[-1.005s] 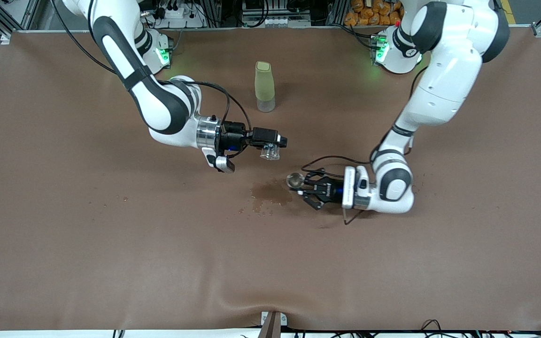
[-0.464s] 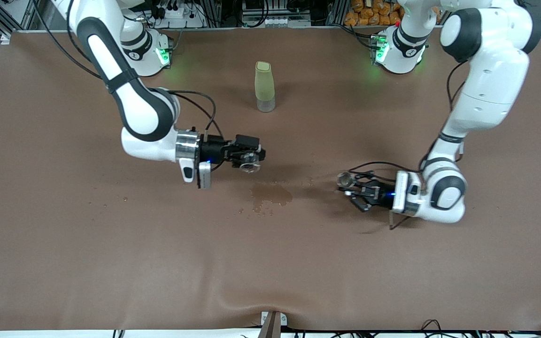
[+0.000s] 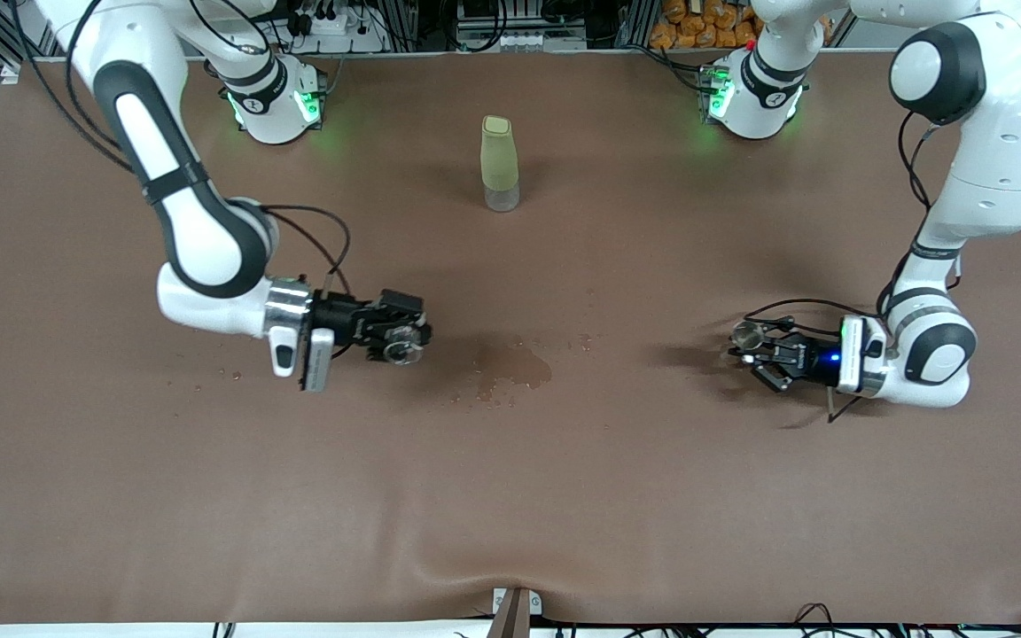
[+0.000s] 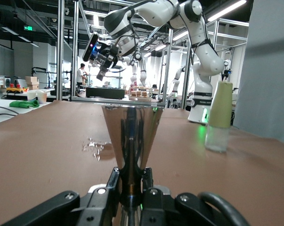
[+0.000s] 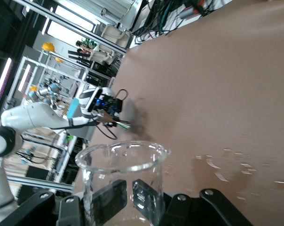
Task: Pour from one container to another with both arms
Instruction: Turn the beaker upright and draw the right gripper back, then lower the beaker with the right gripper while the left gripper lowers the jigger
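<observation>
Robotics lab, aluminium frame racks (image 4: 67,52), other robot arms (image 4: 198,61), strip lights

Even, bright overhead light fills the front view, leaving soft shadows on the table (image 3: 564,496) beneath both arms. Green glows sit at the bases around 11 and 1 o'clock. In the left wrist view the steel jigger (image 4: 131,141) carries streaky reflections against a bright, washed-out background.

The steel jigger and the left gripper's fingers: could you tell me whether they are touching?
Touching. The left wrist view shows the left gripper with its fingers closed against the narrow waist of the steel jigger, no gap on either side.
</observation>
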Robot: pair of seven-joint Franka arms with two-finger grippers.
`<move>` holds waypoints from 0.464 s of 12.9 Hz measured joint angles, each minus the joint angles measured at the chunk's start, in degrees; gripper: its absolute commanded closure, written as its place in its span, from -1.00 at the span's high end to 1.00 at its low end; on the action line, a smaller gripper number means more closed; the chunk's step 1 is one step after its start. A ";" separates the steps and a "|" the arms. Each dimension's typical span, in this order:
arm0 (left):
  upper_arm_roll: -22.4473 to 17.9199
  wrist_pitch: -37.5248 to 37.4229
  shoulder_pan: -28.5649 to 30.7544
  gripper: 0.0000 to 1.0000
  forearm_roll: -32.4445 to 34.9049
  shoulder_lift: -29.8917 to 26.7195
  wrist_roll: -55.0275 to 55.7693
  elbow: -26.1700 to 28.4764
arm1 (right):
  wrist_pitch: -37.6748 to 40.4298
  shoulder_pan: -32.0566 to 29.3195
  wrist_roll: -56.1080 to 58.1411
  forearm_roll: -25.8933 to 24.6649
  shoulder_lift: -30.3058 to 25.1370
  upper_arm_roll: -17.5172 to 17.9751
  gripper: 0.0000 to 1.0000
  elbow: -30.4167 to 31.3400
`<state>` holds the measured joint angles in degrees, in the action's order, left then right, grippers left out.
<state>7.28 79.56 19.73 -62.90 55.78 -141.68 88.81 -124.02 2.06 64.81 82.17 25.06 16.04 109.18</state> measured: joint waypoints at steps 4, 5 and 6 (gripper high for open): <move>-0.06 -0.03 2.65 -1.00 0.32 1.50 -4.37 -0.02 | 12.80 -13.02 11.27 -11.14 8.44 -0.34 -1.00 -5.08; -0.07 -0.01 2.72 -1.00 0.32 1.51 -4.94 -0.06 | 15.87 -16.37 12.52 -14.75 10.60 -0.37 -1.00 -7.10; -0.13 0.01 2.98 -1.00 0.32 1.64 -5.03 -0.04 | 18.29 -19.41 13.35 -18.23 11.96 -0.37 -1.00 -8.62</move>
<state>7.15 79.56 22.71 -62.58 57.43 -146.72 88.77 -105.73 -17.35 78.16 63.94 37.02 15.67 100.56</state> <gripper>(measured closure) 0.780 0.855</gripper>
